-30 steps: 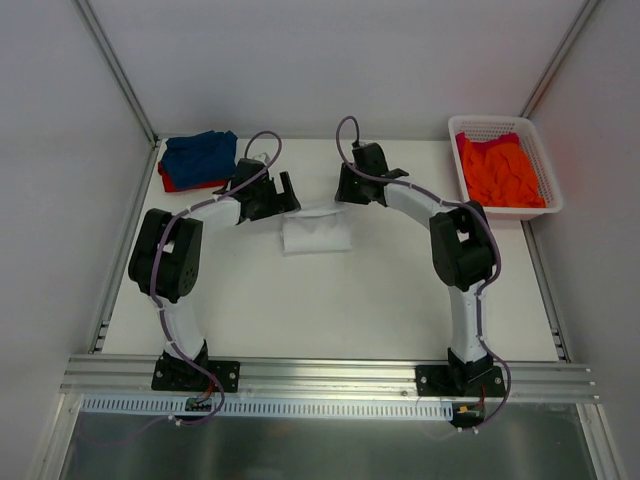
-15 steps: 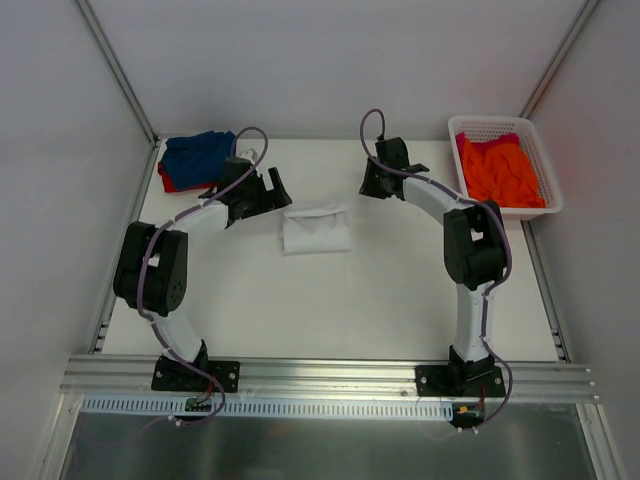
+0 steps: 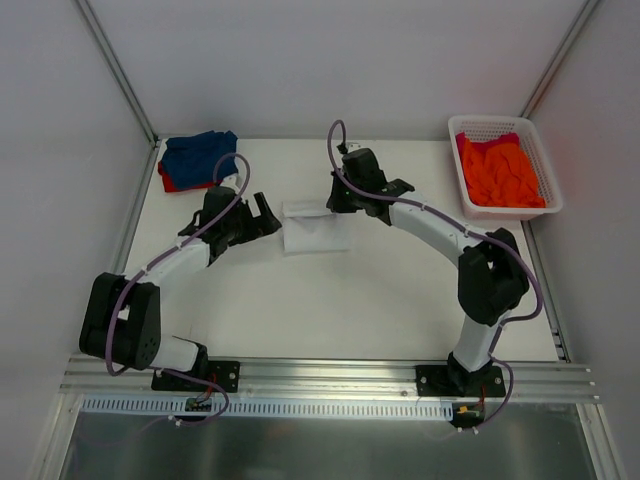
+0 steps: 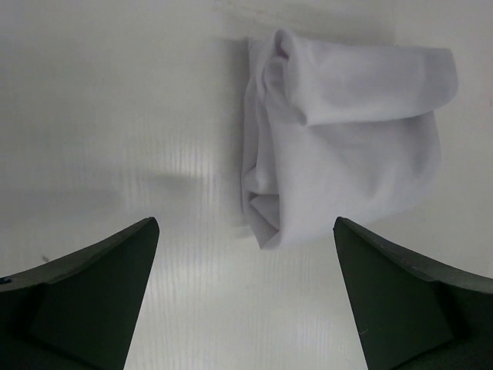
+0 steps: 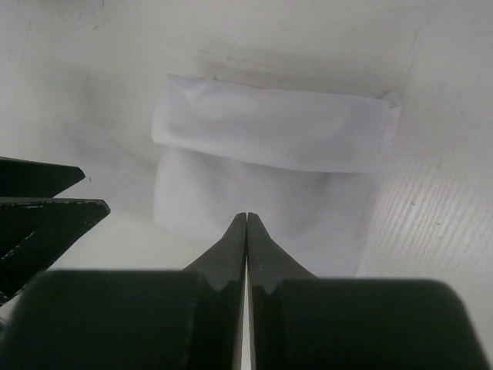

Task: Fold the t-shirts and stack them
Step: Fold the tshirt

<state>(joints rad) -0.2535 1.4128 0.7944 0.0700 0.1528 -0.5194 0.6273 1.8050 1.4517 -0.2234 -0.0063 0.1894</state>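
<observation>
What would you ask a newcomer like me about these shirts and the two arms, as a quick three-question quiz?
1. True or false: the white t-shirt lies folded on the table, between the two arms.
2. Where is the orange t-shirt?
A) in the basket
B) spread flat on the table
C) under the white t-shirt
3. Fill the gap: the right arm's jaws are ____, their tips over the white t-shirt.

Key: 1 true; 2 A; 3 shut.
</observation>
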